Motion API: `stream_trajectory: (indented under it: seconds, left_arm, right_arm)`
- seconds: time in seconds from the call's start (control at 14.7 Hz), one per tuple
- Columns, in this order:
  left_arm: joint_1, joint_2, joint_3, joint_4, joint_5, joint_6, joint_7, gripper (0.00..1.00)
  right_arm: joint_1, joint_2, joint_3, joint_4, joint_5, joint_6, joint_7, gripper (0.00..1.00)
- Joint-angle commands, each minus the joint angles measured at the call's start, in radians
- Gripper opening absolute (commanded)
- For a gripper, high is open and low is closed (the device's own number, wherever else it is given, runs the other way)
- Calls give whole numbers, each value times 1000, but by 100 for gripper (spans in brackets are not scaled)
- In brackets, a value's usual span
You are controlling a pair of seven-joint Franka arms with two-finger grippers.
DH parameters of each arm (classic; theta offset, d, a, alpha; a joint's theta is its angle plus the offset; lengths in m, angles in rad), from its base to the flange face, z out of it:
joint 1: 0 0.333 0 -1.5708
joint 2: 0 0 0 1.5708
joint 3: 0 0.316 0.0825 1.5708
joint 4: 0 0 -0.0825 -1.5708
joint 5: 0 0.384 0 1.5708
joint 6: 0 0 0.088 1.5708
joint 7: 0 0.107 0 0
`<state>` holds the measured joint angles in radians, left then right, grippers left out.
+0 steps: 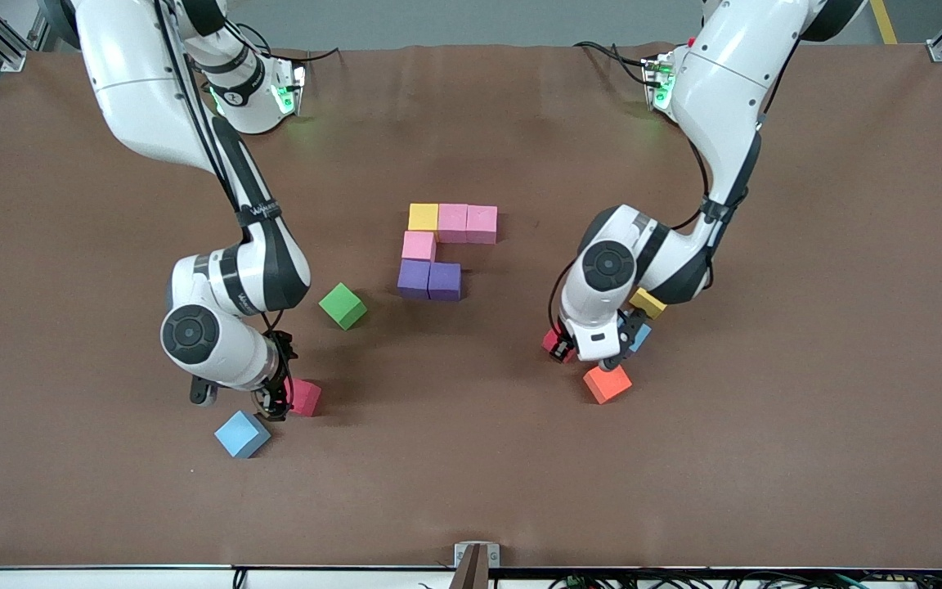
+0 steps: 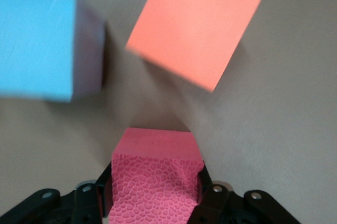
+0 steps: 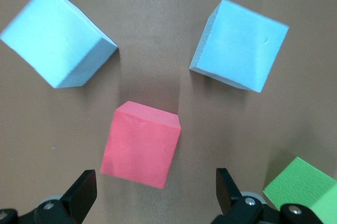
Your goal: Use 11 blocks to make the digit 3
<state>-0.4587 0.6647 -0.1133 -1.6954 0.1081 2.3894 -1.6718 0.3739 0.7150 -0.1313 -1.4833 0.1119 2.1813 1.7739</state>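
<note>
Left gripper [image 2: 154,203] is clamped on a red block [image 2: 155,155], its fingers [image 2: 204,195] pressed to two sides, low at the left arm's end of the table [image 1: 806,458]. An orange block [image 1: 607,383] and a blue block [image 2: 37,39] lie just beside it, with a yellow block [image 1: 648,303] close by, farther from the camera. Right gripper [image 3: 155,195] hangs open over a pink block [image 3: 141,150], fingers apart from it. Two more blue blocks [image 3: 55,37] and a green block [image 1: 343,305] lie near. At mid-table sits the part-built digit [image 1: 442,245]: six touching blocks, yellow, pink and purple.
</note>
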Motion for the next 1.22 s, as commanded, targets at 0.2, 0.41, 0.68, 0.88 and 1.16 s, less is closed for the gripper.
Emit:
stream_trajectory:
  seconds: [0.2, 0.41, 0.68, 0.88, 1.16]
  left_arm:
    - [-129, -28, 4, -27, 16, -32, -573, 30]
    - [-179, -30, 4, -39, 19, -32, -736, 30]
    - [-219, -27, 3, -30, 5, -30, -816, 30]
    - [-235, -24, 3, -26, 5, -24, -844, 30]
    - [-265, -17, 3, -24, 7, -22, -844, 30]
  right_arm:
    - [-20, 52, 7, 14, 31, 50, -16, 100]
    - [-21, 61, 7, 14, 31, 54, -16, 99]
    - [-29, 57, 7, 24, 31, 43, -10, 99]
    - [-23, 57, 6, 26, 26, 49, -11, 100]
    - [-21, 55, 6, 26, 20, 52, -2, 100]
